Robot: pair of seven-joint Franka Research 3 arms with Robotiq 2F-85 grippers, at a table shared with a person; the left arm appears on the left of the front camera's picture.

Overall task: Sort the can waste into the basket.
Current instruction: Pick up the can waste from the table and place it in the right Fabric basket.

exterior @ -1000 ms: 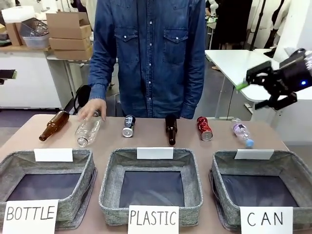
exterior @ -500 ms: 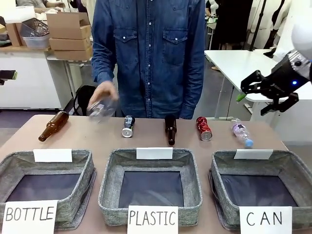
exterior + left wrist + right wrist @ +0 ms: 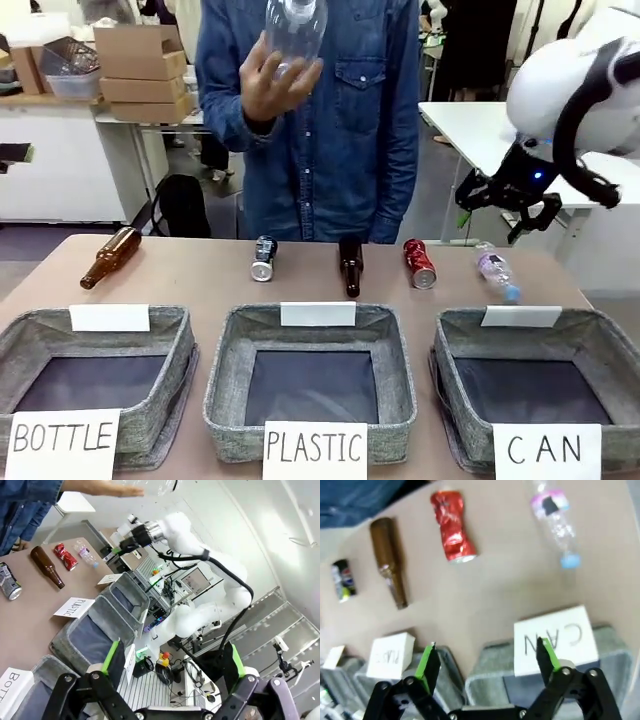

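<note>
Tan table [image 3: 200,290], with a person in denim at its far side. The CAN basket [image 3: 590,326] sits at the near right. The red can [image 3: 418,263] lies beyond the basket's far left corner, the dark can [image 3: 264,258] farther left, with a brown bottle [image 3: 350,266] between them. A small plastic bottle [image 3: 497,271] lies just past the basket's far rim. The right gripper [image 3: 486,662] hovers over that rim, jaws apart and empty. The left gripper [image 3: 172,657] is spread wide, holding nothing.
</note>
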